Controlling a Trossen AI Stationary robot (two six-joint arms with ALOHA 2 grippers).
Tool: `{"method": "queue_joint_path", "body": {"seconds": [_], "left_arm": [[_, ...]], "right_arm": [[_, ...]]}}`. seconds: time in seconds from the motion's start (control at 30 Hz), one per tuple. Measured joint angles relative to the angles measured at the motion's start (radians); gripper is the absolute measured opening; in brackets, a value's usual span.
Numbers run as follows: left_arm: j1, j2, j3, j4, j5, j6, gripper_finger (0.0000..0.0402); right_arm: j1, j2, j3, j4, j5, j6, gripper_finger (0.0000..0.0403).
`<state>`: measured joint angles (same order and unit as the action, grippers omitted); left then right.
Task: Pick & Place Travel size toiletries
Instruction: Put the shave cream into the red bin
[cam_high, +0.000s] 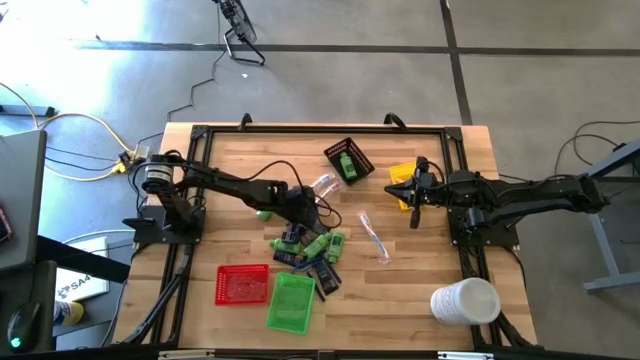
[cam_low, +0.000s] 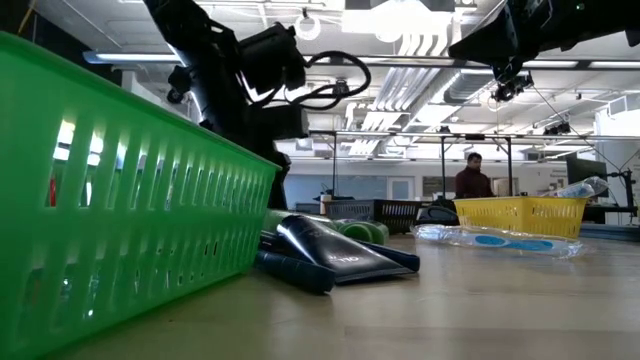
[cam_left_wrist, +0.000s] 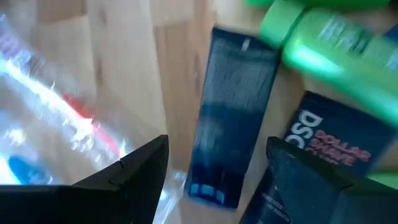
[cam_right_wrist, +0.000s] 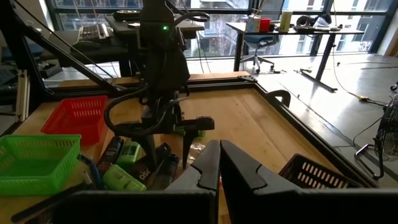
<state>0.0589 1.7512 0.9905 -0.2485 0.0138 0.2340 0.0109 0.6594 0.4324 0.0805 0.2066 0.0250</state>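
The toiletries lie in a pile (cam_high: 305, 245) on the wooden table: bright green little bottles, dark flat packets and thin dark pieces. My left gripper (cam_high: 298, 212) hangs open over the pile. In the left wrist view its fingers (cam_left_wrist: 217, 143) stand on either side of a dark flat packet (cam_left_wrist: 230, 106), beside a green bottle (cam_left_wrist: 336, 43) and a printed dark packet (cam_left_wrist: 323, 149). A clear-wrapped stick (cam_high: 375, 238) lies apart from the pile, another (cam_high: 325, 185) near the black tray. My right gripper (cam_high: 414, 215) is shut (cam_right_wrist: 219, 155) and raised by the yellow tray (cam_high: 403, 180).
A black tray (cam_high: 348, 160) at the far side holds a green bottle. A red tray (cam_high: 243, 283) and a green tray (cam_high: 290, 302) sit at the near edge. A big white cylinder (cam_high: 465, 300) lies at the near right corner. A person stands in the room beyond (cam_low: 473, 175).
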Motion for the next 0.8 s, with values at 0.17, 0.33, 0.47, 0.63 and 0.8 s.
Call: {"method": "queue_joint_path", "body": {"seconds": [0.17, 0.33, 0.47, 0.63, 0.8], "left_arm": [[0.000, 0.001, 0.000, 0.002, -0.006, 0.000, 0.0266], [0.000, 0.001, 0.000, -0.016, -0.006, 0.000, 0.0266], [0.000, 0.001, 0.000, -0.028, -0.021, -0.003, 0.0266], [0.000, 0.001, 0.000, -0.057, -0.055, -0.003, 0.0266], [0.000, 0.001, -0.001, -0.053, -0.061, -0.003, 0.0266]], "right_arm": [[0.000, 0.000, 0.000, -0.003, 0.000, 0.000, 0.0004], [0.000, 0.000, 0.000, -0.003, 0.000, 0.000, 0.0004], [0.000, 0.000, 0.000, -0.003, 0.000, 0.000, 0.0004], [0.000, 0.000, 0.000, -0.003, 0.000, 0.004, 0.0004], [0.000, 0.000, 0.000, -0.003, 0.000, 0.004, 0.0004]]}}
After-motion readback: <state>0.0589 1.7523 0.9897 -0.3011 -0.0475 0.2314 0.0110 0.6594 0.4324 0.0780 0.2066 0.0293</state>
